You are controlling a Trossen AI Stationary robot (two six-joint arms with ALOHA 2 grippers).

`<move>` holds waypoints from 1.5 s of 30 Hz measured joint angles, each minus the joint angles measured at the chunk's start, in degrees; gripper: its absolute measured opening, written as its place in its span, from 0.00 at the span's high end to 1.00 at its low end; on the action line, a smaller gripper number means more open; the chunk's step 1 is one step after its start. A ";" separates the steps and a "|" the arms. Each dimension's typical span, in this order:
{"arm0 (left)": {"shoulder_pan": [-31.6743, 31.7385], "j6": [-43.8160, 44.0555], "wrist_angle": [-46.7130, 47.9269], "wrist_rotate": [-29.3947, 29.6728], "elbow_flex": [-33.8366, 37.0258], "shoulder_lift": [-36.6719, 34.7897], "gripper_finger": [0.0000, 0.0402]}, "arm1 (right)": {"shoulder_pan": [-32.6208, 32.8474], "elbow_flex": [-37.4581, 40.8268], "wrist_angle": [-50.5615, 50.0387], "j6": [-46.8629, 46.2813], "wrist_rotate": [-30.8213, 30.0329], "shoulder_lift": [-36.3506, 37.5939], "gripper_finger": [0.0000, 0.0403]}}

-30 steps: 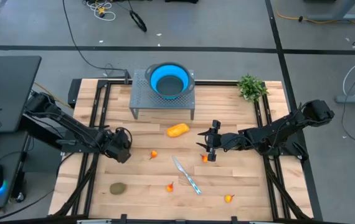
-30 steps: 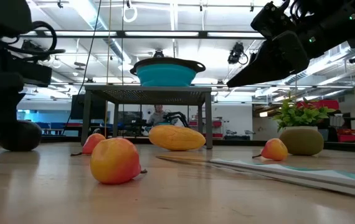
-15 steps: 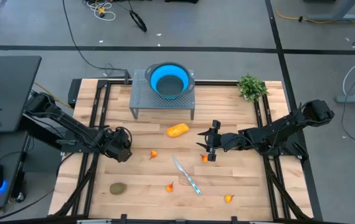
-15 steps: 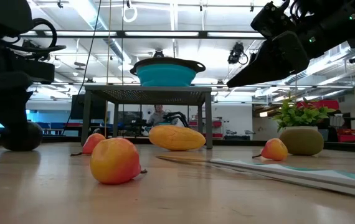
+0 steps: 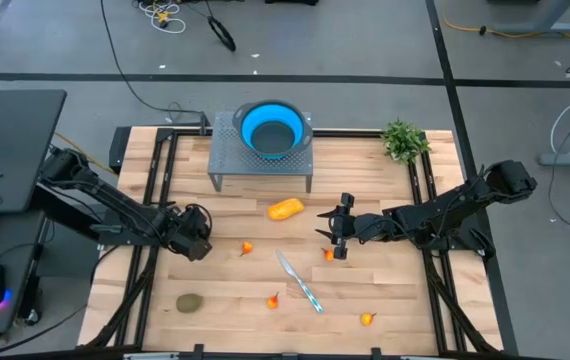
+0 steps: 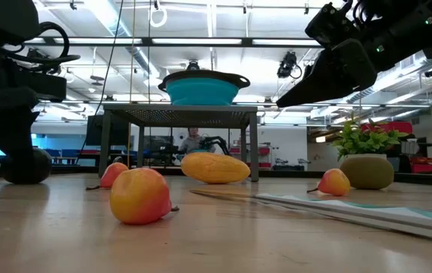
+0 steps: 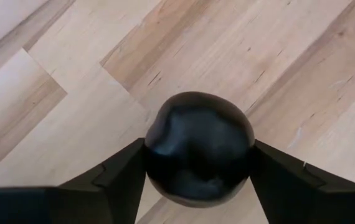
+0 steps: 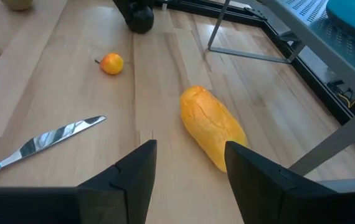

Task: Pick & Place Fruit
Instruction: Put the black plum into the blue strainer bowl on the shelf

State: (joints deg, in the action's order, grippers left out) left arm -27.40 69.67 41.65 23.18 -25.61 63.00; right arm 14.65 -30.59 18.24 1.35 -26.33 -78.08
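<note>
A dark ball [image 7: 197, 146] sits on the table near its left side, and my left gripper [image 5: 198, 244] is shut on it. My right gripper [image 5: 336, 236] hangs open above the table's middle, with nothing between its fingers. Just ahead of it an oblong yellow-orange fruit [image 8: 213, 127] lies on its side on the wood. A brownish-green oval [image 5: 189, 302] lies near the front left. Several tiny orange-red pieces lie scattered, among them one [image 5: 248, 248] right of the left gripper and one [image 5: 329, 254] under the right gripper. My left gripper pinches the dark ball by its two opposite sides [image 7: 154, 155] between its two fingers [image 7: 118, 180]. The fingers come steeply from above, slanting down. In the low view the ball's underside [image 6: 25, 179] rests on the table.
A blue bowl [image 5: 271, 127] stands on a perforated metal stand [image 5: 227, 160] at the far middle. A green plant [image 5: 403, 140] is at the far right. A knife [image 5: 300, 281] with a teal handle lies front of centre. Bare wood lies along the front right.
In the low view my left gripper's fingers have drawn in around the dark ball. The ball has stayed in place on the table.
</note>
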 joint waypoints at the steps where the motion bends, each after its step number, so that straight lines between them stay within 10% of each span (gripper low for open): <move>1: 0.00 -0.02 0.00 -0.14 0.00 -0.02 0.34 | 0.00 0.00 0.00 0.00 0.00 0.00 0.51; 19: 0.00 -11.93 -11.05 -2.10 -4.52 -0.04 0.33 | 0.00 -0.02 -0.15 -0.70 -0.02 0.00 0.51; 32: 4.18 -53.05 -22.61 25.26 -25.06 -0.07 0.33 | 0.00 -0.02 -0.22 -3.12 0.00 0.02 0.51; 38: 16.20 -72.35 -35.86 19.47 -29.36 -0.07 0.34 | 0.00 -0.02 -0.42 -3.48 0.00 0.02 0.51; 45: 34.13 -75.64 -42.11 3.47 -31.89 0.92 0.33 | 0.00 -0.02 -0.42 -3.48 0.00 0.02 0.51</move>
State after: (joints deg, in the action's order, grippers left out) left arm 6.74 -5.97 -0.47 26.65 -57.49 63.92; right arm 14.66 -30.61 17.82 -2.13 -26.33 -78.06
